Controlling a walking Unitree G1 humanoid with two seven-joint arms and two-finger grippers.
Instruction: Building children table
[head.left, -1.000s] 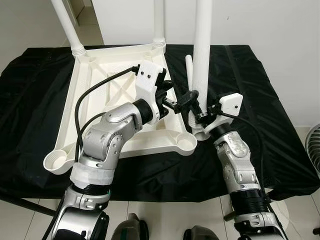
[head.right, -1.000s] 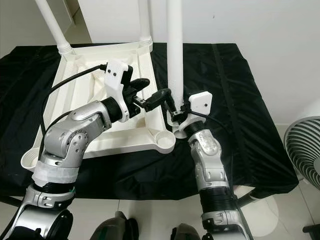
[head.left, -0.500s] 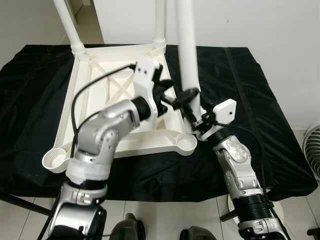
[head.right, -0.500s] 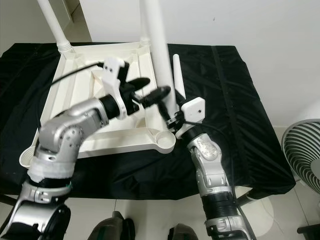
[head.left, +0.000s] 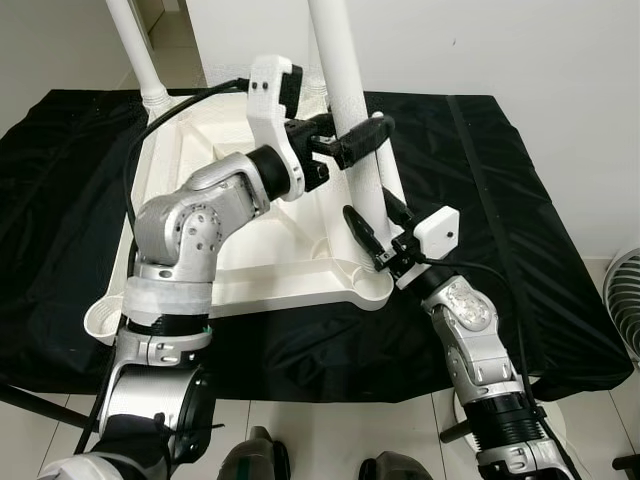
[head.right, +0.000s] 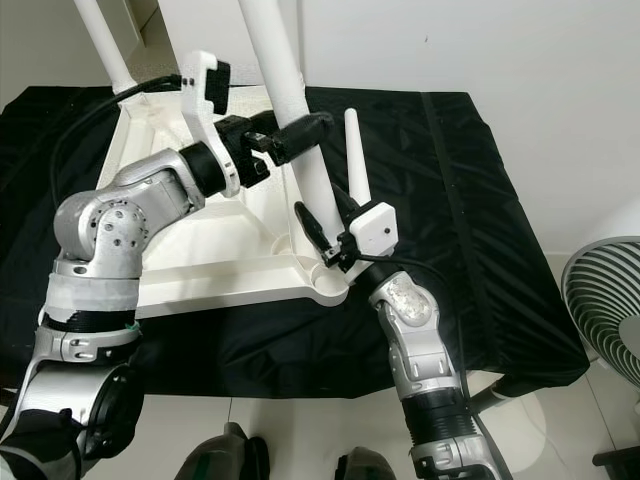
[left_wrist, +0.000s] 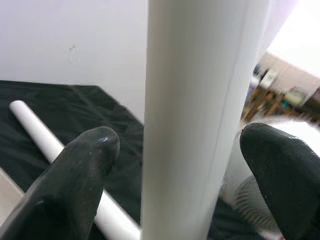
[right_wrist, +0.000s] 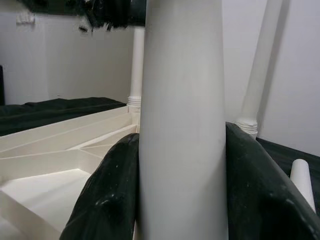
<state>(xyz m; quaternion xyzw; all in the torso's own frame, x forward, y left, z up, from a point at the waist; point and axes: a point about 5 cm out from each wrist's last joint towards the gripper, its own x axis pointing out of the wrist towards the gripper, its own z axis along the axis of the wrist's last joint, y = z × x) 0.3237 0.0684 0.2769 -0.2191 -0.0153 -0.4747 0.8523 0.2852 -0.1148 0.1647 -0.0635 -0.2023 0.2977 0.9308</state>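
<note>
An upturned white table top (head.left: 215, 255) lies on black cloth, with two white legs standing in its far corners (head.left: 150, 90). A third leg (head.left: 345, 80) stands tilted, its foot at the near right corner socket (head.left: 372, 288). My right gripper (head.left: 374, 222) is shut on its lower part, both pads pressed to it in the right wrist view (right_wrist: 182, 165). Higher up, my left gripper (head.left: 352, 135) straddles the same leg, open, with small gaps beside the fingers (left_wrist: 85, 165). A fourth leg (head.right: 354, 160) lies loose on the cloth behind.
The near left corner socket (head.left: 108, 318) holds nothing. The cloth-covered table (head.left: 500, 200) stretches to the right, backed by a white wall. A fan (head.right: 600, 290) stands on the floor at the right. Tiled floor lies below the near edge.
The held leg has shifted left from over the cloth to the near right corner socket and now leans left. My left gripper has risen up along it, and its fingers now straddle the leg.
</note>
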